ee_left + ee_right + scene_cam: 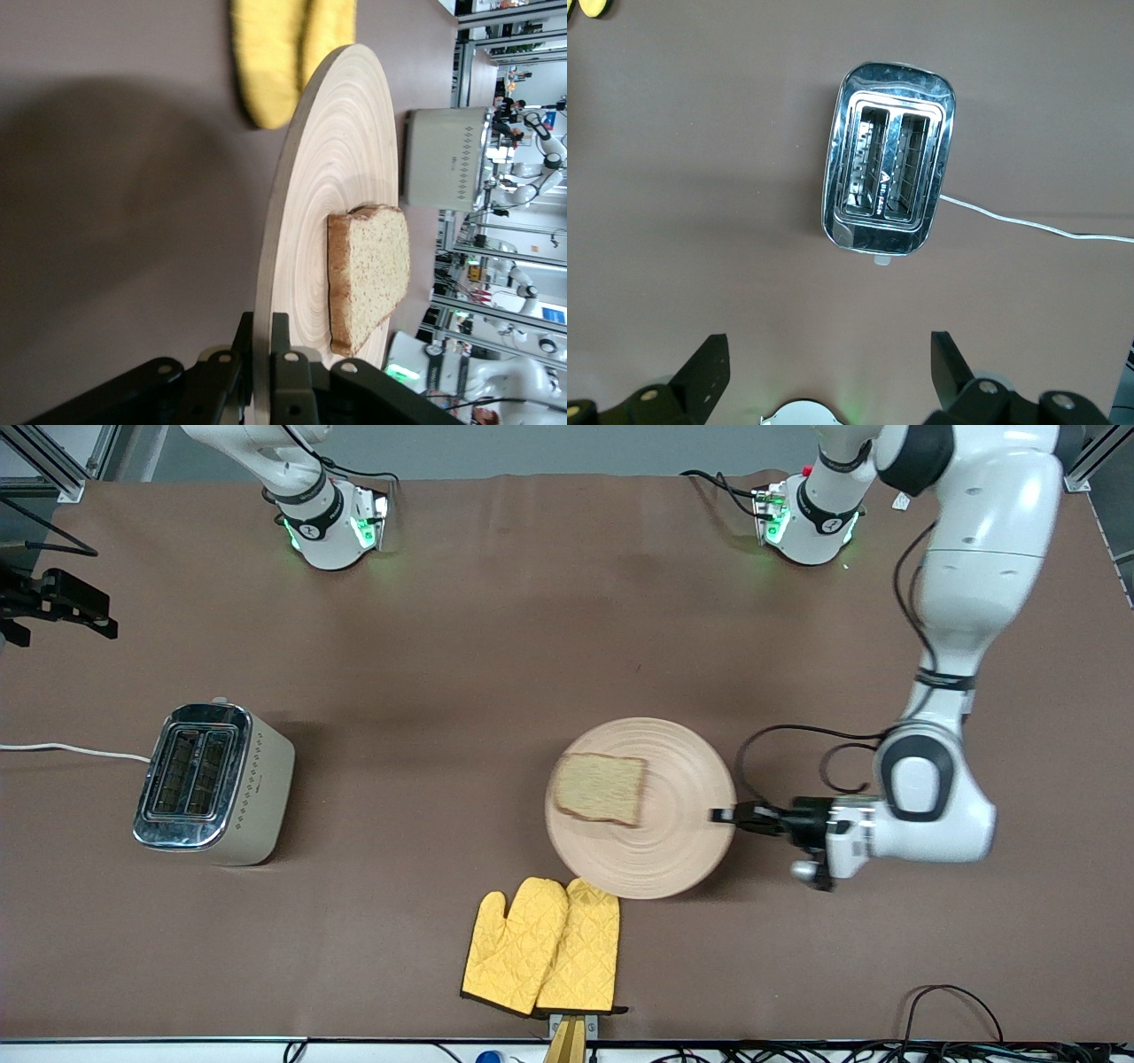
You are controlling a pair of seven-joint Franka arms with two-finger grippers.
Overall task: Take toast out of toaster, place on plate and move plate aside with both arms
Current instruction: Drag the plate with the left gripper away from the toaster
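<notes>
Stiff, light wood plate [682, 850], toast [601, 786] loose on it (likely to slide if tilted). Left gripper [725, 815] clamped on the rim; right gripper [829, 361] spread wide over the toaster [213, 782].

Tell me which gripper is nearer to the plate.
The left gripper: its fingers are shut on the rim of the plate. The right gripper is open, up over the table near the toaster.
</notes>
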